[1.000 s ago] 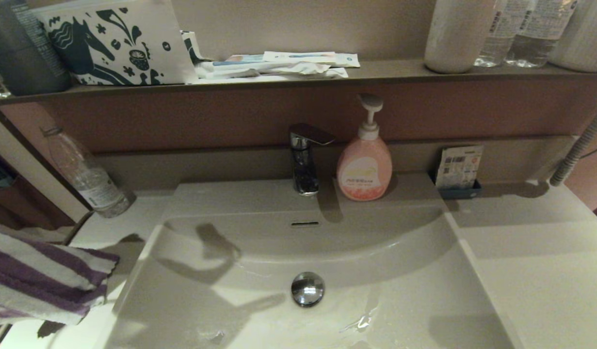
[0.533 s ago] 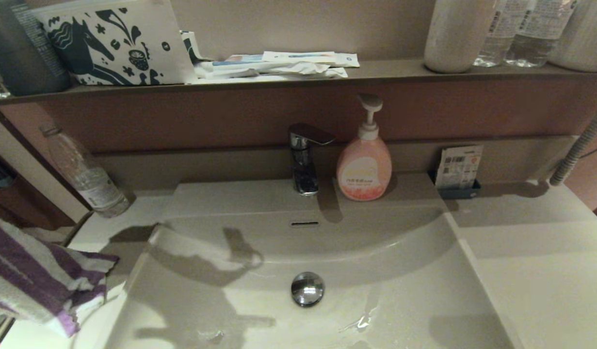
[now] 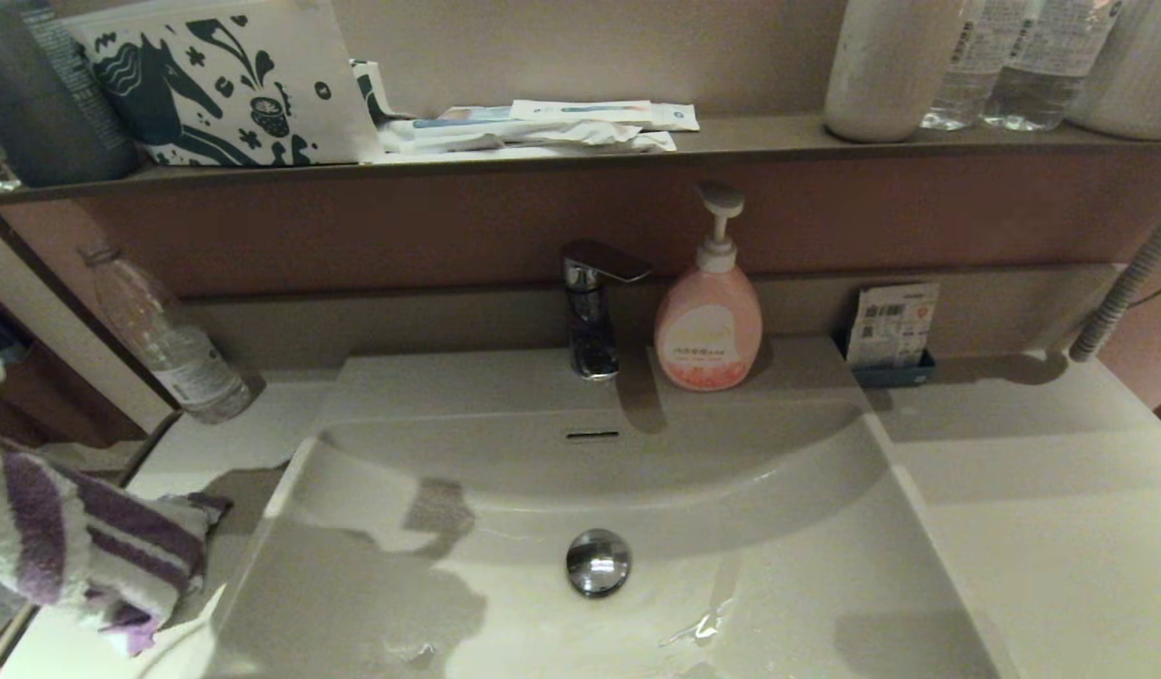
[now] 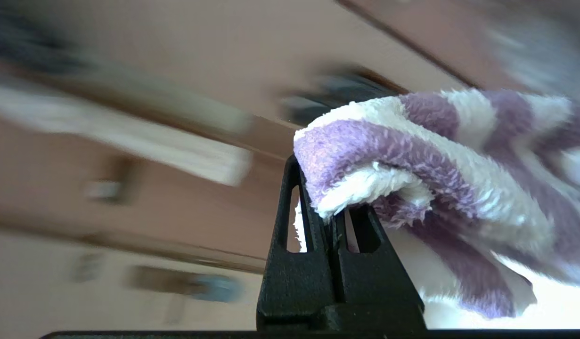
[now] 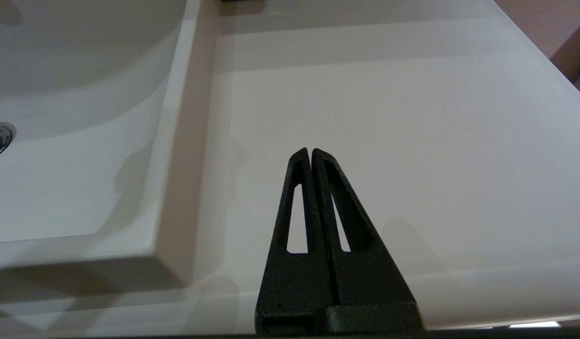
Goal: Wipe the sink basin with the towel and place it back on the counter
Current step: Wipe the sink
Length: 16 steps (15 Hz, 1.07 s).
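Striped purple-and-white terry towel point(image 4: 412, 155) bunches clamped in my left gripper point(image 4: 330, 212) at the frame's lower left, beside the cream-white sink basin's point(image 3: 778, 566) left rim, while my right gripper point(image 5: 310, 153), fingers together, hovers over bare counter point(image 5: 412, 117).

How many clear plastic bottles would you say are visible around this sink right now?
3. One clear bottle leans at the counter's back left corner; two more stand side by side on the ledge at upper right. Others may lie beyond the picture's edges.
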Available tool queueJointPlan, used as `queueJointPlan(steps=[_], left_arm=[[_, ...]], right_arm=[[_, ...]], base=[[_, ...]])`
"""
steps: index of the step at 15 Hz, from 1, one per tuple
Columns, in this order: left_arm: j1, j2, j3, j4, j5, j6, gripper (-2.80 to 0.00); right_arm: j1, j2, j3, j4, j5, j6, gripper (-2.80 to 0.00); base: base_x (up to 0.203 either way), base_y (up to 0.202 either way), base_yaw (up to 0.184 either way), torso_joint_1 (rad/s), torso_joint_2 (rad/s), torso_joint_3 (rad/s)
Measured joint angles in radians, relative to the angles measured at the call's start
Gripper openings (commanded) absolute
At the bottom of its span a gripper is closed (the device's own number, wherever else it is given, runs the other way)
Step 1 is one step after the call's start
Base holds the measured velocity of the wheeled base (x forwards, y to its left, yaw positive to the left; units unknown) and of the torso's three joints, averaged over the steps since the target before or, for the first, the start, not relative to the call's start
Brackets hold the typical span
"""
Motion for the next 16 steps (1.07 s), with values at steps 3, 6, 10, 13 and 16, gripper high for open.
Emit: queueJointPlan(steps=[3,6,10,13,16], left_arm=[[0.071,-0.019,-0.056,0.312,-0.119,-0.181,-2.80],[0.095,-0.026,-0.071,0.485,-0.123,-0.303,-2.80],[0.106,-0.029,-0.046,0.717,-0.168,-0.448,-2.80],[0.088,-0.023,0.022,0.724,-0.231,-0.542,-2.80],[0.072,0.003,0.096,0.628,-0.235,-0.570,-2.80]], right_arm=[[0.000,0.000,0.000,0.000,0.000,0.000,-2.80],[0.000,0.000,0.000,0.000,0.000,0.000,-2.80],[0.000,0.000,0.000,0.000,0.000,0.000,-2.80],[0.000,0.000,0.000,0.000,0.000,0.000,-2.80],[0.000,0.000,0.000,0.000,0.000,0.000,-2.80]], base=[[0.000,0.000,0.000,0.000,0.00,0.000],[0.000,0.000,0.000,0.000,0.00,0.000],[0.000,0.000,0.000,0.000,0.00,0.000],[0.000,0.000,0.000,0.000,0.00,0.000],[0.000,0.000,0.000,0.000,0.00,0.000]])
